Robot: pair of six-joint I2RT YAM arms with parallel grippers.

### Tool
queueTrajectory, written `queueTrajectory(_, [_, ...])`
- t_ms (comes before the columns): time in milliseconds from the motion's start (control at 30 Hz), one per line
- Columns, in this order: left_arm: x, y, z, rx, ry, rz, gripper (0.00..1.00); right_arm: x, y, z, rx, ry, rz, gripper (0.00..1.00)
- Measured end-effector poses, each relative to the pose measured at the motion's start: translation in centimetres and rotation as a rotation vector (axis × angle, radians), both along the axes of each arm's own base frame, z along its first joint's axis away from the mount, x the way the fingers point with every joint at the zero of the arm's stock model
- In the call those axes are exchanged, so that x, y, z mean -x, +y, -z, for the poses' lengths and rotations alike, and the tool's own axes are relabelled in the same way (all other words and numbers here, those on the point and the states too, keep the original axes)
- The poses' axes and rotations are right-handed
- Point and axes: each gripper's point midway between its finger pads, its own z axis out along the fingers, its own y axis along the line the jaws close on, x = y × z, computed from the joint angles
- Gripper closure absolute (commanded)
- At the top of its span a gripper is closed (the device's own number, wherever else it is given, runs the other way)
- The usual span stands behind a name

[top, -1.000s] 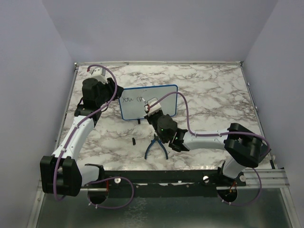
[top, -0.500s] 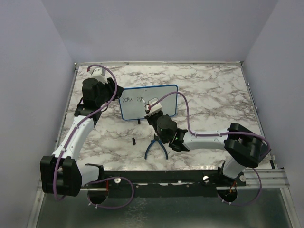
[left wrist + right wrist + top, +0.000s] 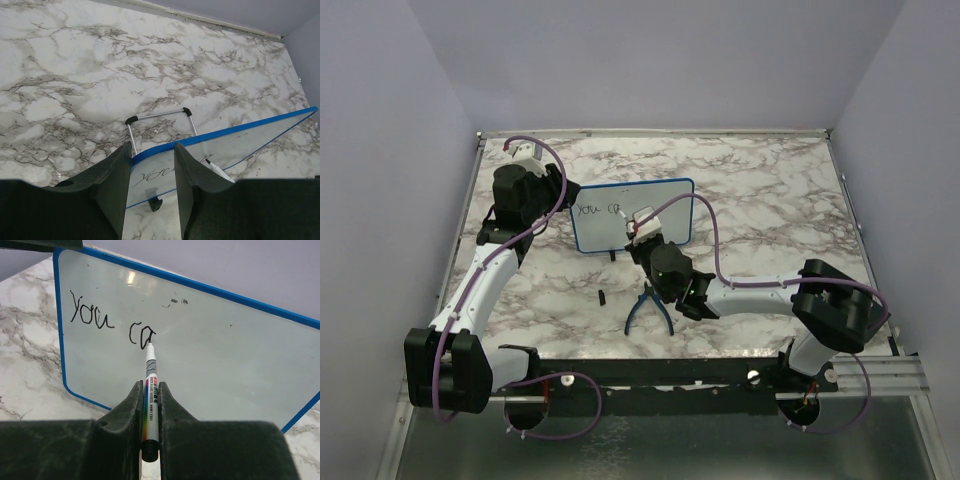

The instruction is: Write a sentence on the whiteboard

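Note:
The whiteboard [image 3: 665, 195] stands tilted at mid-table, with a blue frame and small black feet. The sentence [image 3: 110, 322] reads "you ca" in black at the board's upper left. My right gripper [image 3: 151, 387] is shut on a white marker [image 3: 149, 362], whose tip touches the board at the end of the "a". In the top view this gripper [image 3: 642, 232] is in front of the board's middle. My left gripper [image 3: 152, 150] is open at the board's left end [image 3: 235, 145], one finger beside the corner and one over the face. The top view shows it [image 3: 558, 200] at the left edge.
Blue-handled pliers [image 3: 648, 308] lie on the marble table just in front of my right wrist. A small black piece [image 3: 603, 297] lies to their left. The board's wire stand [image 3: 160, 114] sticks out behind it. Purple walls close in the table's sides and back.
My right wrist has shifted very slightly with the marker on the board. The left arm and the board have not moved.

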Motion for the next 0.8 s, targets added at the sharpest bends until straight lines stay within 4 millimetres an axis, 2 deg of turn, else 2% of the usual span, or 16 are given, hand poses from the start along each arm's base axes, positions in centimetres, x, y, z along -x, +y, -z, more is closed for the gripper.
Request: queueTrajectory(800, [0.00, 0.00, 0.00, 0.000, 0.000, 0.000, 0.60, 0.15, -0.83, 0.31, 0.018, 0.008, 0.017, 0.99])
